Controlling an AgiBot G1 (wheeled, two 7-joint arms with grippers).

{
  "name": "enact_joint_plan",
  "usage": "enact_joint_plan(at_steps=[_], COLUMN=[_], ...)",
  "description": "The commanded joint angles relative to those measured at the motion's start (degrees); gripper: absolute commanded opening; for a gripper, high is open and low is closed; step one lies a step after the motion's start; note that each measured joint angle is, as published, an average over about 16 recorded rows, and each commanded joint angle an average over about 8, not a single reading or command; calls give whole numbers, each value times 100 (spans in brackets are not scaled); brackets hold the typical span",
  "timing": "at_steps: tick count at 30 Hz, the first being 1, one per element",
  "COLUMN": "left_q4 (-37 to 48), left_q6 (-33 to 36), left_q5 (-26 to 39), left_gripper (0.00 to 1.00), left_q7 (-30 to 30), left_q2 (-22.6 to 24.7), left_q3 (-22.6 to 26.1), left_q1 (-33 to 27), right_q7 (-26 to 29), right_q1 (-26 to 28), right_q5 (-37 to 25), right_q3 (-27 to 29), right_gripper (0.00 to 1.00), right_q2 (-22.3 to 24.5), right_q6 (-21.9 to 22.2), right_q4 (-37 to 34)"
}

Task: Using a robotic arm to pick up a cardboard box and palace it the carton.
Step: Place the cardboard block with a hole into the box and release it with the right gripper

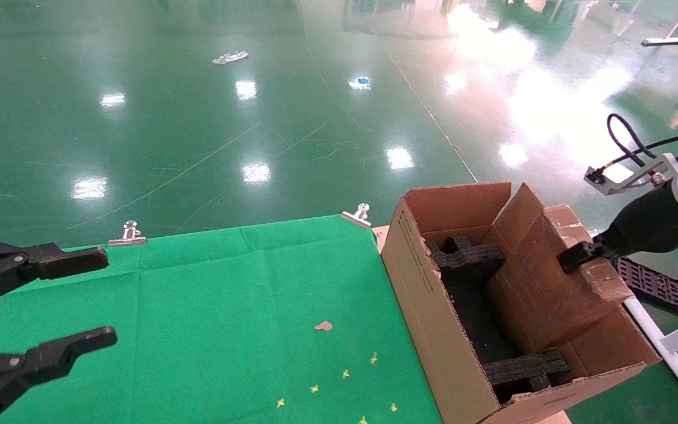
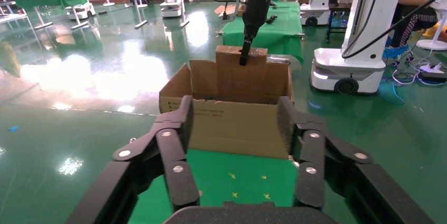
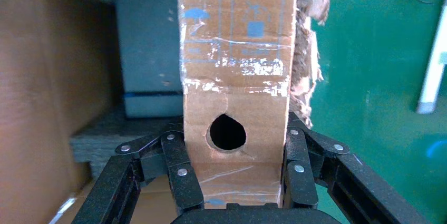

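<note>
Black linkage fingers of the left end effector (image 1: 80, 297) sit nearest, spread wide and holding nothing, hovering over the green-draped surface (image 1: 227, 306) at about 9 o'clock in the head view; this arm looks idle. Clips (image 1: 128, 234) pin the cloth along the far edge of the surface.

Farther right, at about 3 o'clock, stands the carton (image 1: 433, 318), flaps up, with black foam blocks (image 1: 468, 259) at its near and far ends. Over its right side the robotic arm (image 1: 657, 221) reaches in from 3 o'clock, and the right end effector (image 1: 577, 254) is clamped on the top end of the cardboard box (image 1: 542, 277). The right wrist view shows both fingers pressed against the slim box's broad faces, the round hole in its narrow edge between them (image 3: 227, 132).

What the placing turns on: the box hangs from the end effector with its long axis running down into the carton, tilted so its lower end leans toward 7 o'clock. Its lower end is already below the rim, between the foam blocks and close against the carton's torn right flap (image 3: 308, 50). I judge the release needs a further descent along that axis, keeping off the ragged flap; whether the bottom end already touches the carton floor cannot be told.
</note>
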Motion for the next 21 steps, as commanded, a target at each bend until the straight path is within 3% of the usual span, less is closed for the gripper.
enact_joint_plan(at_steps=[1, 11, 21], left_q4=[0, 0, 0], left_q6=[0, -2, -3], left_q5=[0, -3, -5], left_gripper=[100, 100, 100], left_q7=[0, 2, 4], left_q2=[0, -2, -3], left_q3=[1, 4, 7], left_q1=[0, -1, -2], right_q7=[-23, -62, -115], right_q1=[-43, -564, -1405], right_q5=[-27, 15, 207], right_q3=[-16, -3, 116], right_gripper=[0, 0, 0], right_q2=[-48, -323, -569], right_q6=[66, 386, 1018], right_q4=[-90, -370, -496])
